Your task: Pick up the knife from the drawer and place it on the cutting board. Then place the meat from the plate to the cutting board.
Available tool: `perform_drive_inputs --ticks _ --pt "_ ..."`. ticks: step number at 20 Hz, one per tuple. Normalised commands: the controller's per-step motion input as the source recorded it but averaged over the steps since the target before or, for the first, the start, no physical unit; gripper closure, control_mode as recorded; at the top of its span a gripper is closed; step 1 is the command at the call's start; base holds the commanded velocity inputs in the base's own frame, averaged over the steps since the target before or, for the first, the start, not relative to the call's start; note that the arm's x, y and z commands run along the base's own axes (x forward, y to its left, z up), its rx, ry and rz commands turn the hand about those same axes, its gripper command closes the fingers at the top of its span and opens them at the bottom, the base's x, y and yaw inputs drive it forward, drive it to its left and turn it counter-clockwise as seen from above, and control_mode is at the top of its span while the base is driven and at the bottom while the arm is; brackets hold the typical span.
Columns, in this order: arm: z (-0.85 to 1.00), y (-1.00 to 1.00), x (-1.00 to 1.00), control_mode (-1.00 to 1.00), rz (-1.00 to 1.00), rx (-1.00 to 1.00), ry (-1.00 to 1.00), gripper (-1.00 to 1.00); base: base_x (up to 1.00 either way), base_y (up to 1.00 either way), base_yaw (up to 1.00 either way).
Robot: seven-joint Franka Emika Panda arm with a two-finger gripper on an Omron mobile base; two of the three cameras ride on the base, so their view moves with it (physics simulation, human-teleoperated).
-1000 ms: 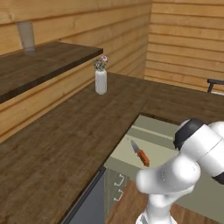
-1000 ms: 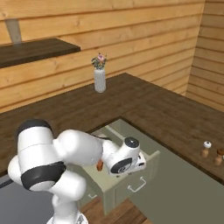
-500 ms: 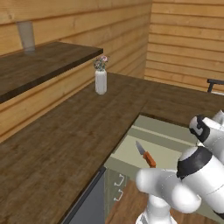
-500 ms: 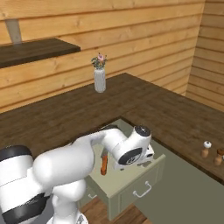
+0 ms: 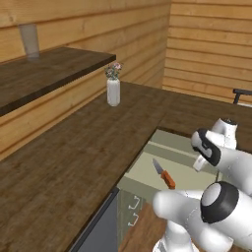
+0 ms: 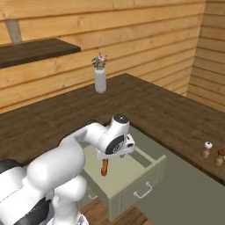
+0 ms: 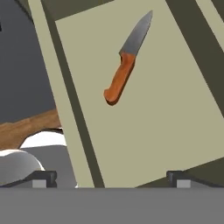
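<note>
Your gripper [image 7: 111, 177] is spread wide and empty over the drawer [image 7: 175, 113], and the knife [image 7: 127, 61] lies flat ahead toward its far-left corner, long axis diagonal, handle nearest you, so line up across the handle.

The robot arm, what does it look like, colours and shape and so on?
Glossy white rounded arm segments with dark grey to black joint bands and round caps. The pincer ends in two small dark grey, blocky fingertips. No cables visible.
</note>
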Motion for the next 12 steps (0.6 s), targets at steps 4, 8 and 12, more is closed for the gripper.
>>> perform_drive_inputs --ticks 4,8,12 --pt "-0.20 0.59 0.36 -1.00 -0.25 0.03 0.01 -1.00 0.00 0.00 0.00" --pt "-0.34 0.36 0.12 -1.00 -0.32 0.07 0.02 -1.00 0.00 0.00 0.00" --pt "-0.30 0.10 0.01 -1.00 -0.26 0.07 0.00 -1.00 0.00 0.00 0.00"
